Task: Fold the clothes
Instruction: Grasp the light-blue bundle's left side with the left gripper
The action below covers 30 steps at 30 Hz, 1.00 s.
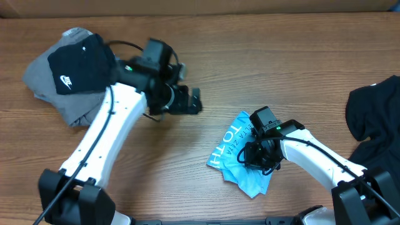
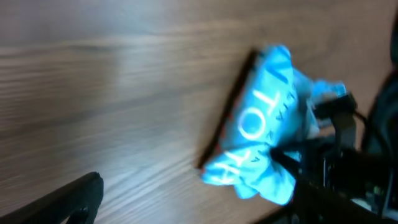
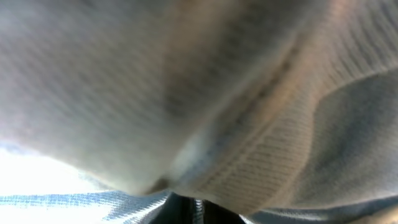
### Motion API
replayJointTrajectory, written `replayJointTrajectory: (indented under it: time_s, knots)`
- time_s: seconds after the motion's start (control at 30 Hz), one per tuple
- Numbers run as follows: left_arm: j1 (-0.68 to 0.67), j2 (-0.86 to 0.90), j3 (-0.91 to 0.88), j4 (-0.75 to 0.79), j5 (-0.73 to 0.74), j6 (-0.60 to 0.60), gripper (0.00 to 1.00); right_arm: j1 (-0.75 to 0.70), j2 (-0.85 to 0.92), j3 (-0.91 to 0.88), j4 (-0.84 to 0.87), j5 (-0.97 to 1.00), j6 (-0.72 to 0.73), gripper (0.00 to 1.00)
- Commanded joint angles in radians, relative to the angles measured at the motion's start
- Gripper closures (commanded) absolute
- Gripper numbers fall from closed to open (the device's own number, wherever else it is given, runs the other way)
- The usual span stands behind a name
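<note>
Blue shirt bunched at right hand
Cloth hides its grip, perhaps pinching; pulling could skew folds. Blurred left hand: cannot tell.

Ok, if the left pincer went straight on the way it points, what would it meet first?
Probably the bare wooden table, as it is angled steeply down. Depth is unclear.

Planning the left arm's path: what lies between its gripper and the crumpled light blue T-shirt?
Only bare wooden table between left gripper and light blue T-shirt, in the overhead view.
</note>
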Motion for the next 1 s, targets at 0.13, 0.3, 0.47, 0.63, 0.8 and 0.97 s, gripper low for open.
replayJointTrajectory:
  time_s: [0.13,0.3,0.47,0.63,0.8,0.97]
  knots:
    - [-0.086,-0.001,-0.202,0.228,0.234,0.027,0.0,0.007,-0.121,0.047,-0.082,-0.024,0.034,0.94]
    - [-0.151,0.005,-0.288,0.352,0.203,-0.035,0.04,-0.038,-0.192,0.066,-0.176,0.091,0.274,0.96]
    - [-0.198,0.027,-0.345,0.467,0.197,-0.052,0.06,-0.14,-0.187,0.063,-0.175,0.098,0.287,0.96]
    - [-0.238,0.112,-0.356,0.529,0.198,-0.064,0.06,-0.204,-0.171,0.063,-0.146,0.08,0.224,0.91]
    - [-0.254,0.219,-0.356,0.581,0.24,-0.104,0.04,-0.19,-0.141,0.063,-0.185,0.026,0.176,0.88]
    - [-0.261,0.298,-0.356,0.64,0.362,-0.113,0.05,-0.185,-0.131,0.063,-0.223,0.026,0.176,0.88]
